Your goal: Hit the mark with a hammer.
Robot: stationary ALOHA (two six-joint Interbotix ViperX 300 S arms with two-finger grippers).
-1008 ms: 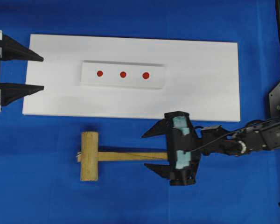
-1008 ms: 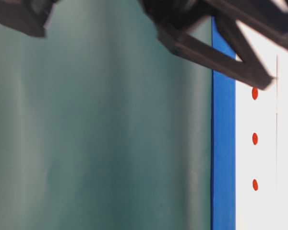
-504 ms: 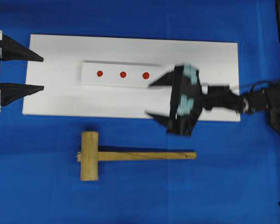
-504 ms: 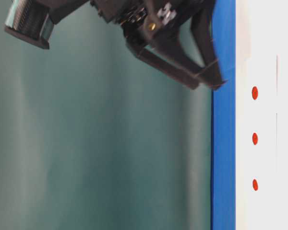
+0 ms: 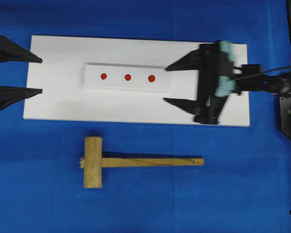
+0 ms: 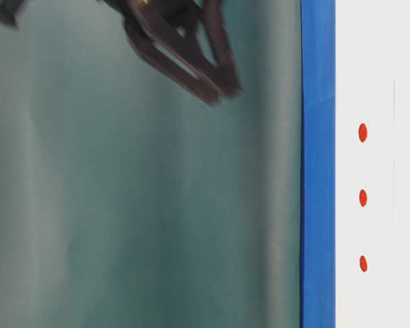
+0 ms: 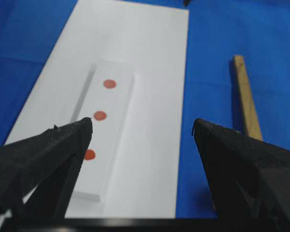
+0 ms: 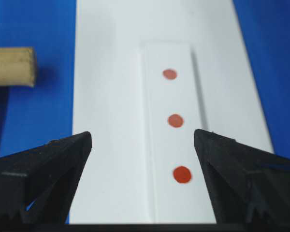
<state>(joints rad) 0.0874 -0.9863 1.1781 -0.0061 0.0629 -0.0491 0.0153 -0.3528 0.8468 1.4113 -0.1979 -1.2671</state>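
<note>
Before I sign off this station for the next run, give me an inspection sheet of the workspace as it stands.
Surface: blue cloth under a flat white board, which carries a white raised strip.
Job's things: mark, the dot at the strip's right end in the overhead view, uncovered; hammer lying flat on the cloth, off the board, gripped by nothing.
Clutter: two smaller red dots on the same strip.
Grippers: left tool open and empty at the board's left end; right tool open and empty over the board's right part.
Cables: thin line trailing behind the right tool.
Surroundings: nothing seen.
</note>
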